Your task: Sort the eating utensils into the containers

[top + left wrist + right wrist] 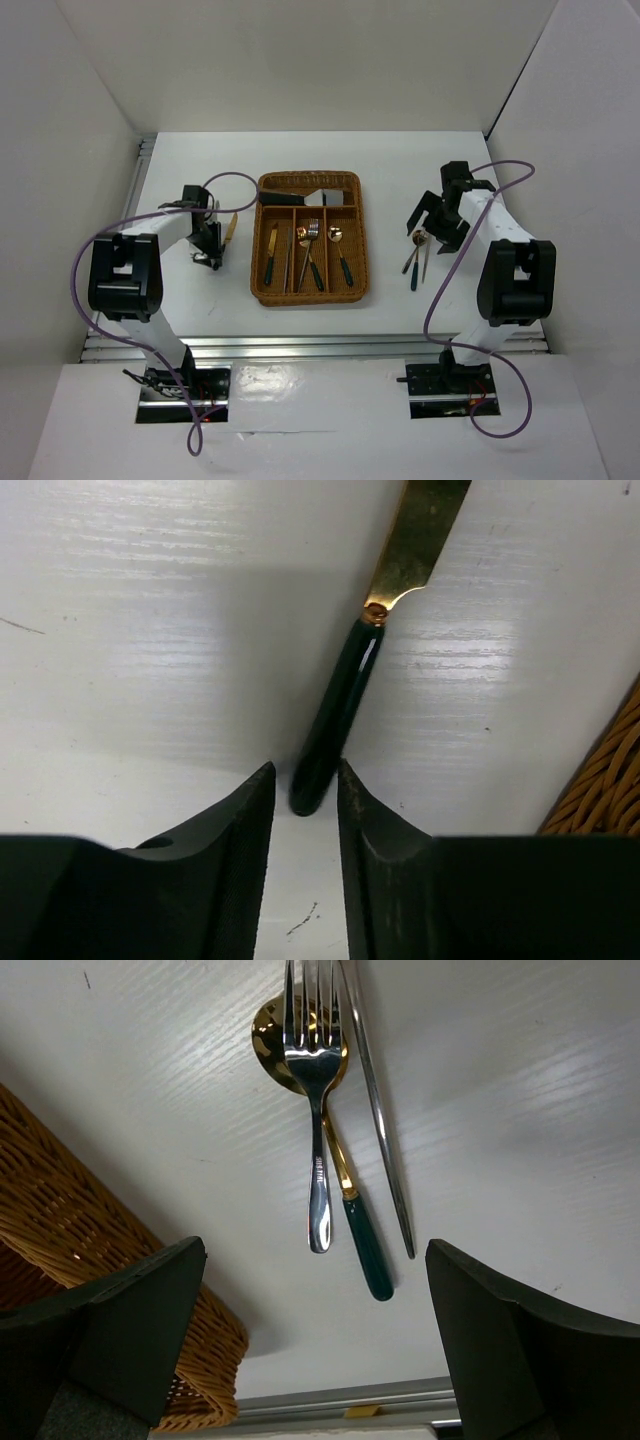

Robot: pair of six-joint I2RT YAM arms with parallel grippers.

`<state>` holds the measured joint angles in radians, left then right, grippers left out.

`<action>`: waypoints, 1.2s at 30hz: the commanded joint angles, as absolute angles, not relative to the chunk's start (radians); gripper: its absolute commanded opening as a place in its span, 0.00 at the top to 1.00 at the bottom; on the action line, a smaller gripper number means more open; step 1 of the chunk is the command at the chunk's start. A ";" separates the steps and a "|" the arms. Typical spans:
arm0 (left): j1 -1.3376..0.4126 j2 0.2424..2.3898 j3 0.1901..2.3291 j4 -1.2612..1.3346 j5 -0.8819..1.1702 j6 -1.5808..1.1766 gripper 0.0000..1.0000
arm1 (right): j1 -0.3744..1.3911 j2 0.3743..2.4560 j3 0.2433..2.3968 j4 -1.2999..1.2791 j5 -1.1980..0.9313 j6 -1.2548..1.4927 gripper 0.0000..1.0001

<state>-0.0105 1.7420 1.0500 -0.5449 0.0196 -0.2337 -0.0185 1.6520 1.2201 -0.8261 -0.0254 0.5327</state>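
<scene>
"Knife (340,695), where does it lie?"
"On the table (150,630), left of the tray (309,297). Its handle end sits between the left gripper's (305,780) fingertips, which are narrowly apart, with a sliver of gap on one side."
"And the right gripper (315,1250)?"
"Spread wide over a fork (315,1110) and spoon (368,1250), right of the tray."

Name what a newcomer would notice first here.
The wicker tray sits in the middle, already holding cutlery in its slots. Left of it, the left gripper straddles the dark handle end of a gold knife; whether it is clamped is unclear. On the right, the right gripper hangs wide open over a fork and a gold spoon.
</scene>
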 commanded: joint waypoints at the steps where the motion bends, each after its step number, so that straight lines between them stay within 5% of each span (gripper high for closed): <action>1: -0.011 1.812 1.034 -0.525 0.032 -0.218 0.63 | -0.020 1.660 1.273 -0.811 -0.029 0.523 0.01; 6: -0.011 1.824 1.025 -0.525 0.044 -0.218 1.00 | -0.020 1.651 1.273 -0.811 -0.018 0.523 0.01; 24: -0.120 1.516 1.284 -0.790 0.138 -0.301 1.00 | -0.029 1.638 1.292 -0.811 -0.009 0.514 0.01; 36: -0.340 1.437 1.191 -0.689 0.245 -0.506 1.00 | -0.124 1.583 1.214 -0.802 -0.048 0.471 0.01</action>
